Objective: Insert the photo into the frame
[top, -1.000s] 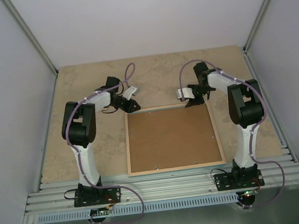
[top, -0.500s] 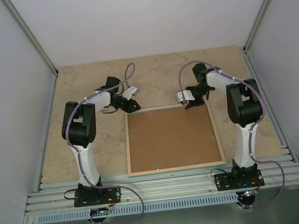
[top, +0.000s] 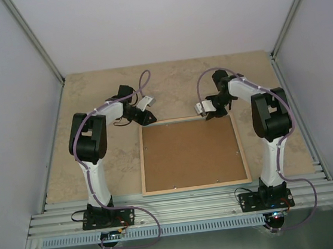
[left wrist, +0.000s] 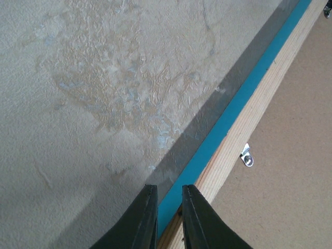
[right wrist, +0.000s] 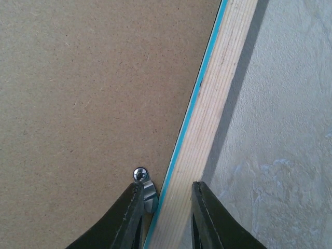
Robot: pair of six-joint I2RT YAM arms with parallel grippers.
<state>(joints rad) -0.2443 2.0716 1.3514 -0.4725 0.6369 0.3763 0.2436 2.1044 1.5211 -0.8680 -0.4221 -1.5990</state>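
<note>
The frame [top: 195, 187] lies face down on the table, pale wooden rim up, with the brown backing panel [top: 191, 152] inside it. The photo is out of view. My left gripper [top: 151, 119] sits at the frame's far left corner. In the left wrist view its jaws [left wrist: 168, 188] stand a narrow gap apart over the turquoise side [left wrist: 233, 111] of the rim, clamping nothing. My right gripper [top: 210, 116] is at the far edge, right of centre. It [right wrist: 166, 184] is closed on the wooden rim [right wrist: 218, 88], one finger on a metal tab [right wrist: 149, 191], the other at the rim's outer edge.
Small metal tabs [left wrist: 247, 155] screwed to the backing [left wrist: 290, 155] hold it in the rim. The beige stone-patterned table [top: 108, 168] is walled on three sides. Aluminium rails [top: 182, 205] run along the near edge by the arm bases.
The right gripper has shifted slightly left along the frame's far edge and its jaws have narrowed around the rim. The left arm has not moved.
</note>
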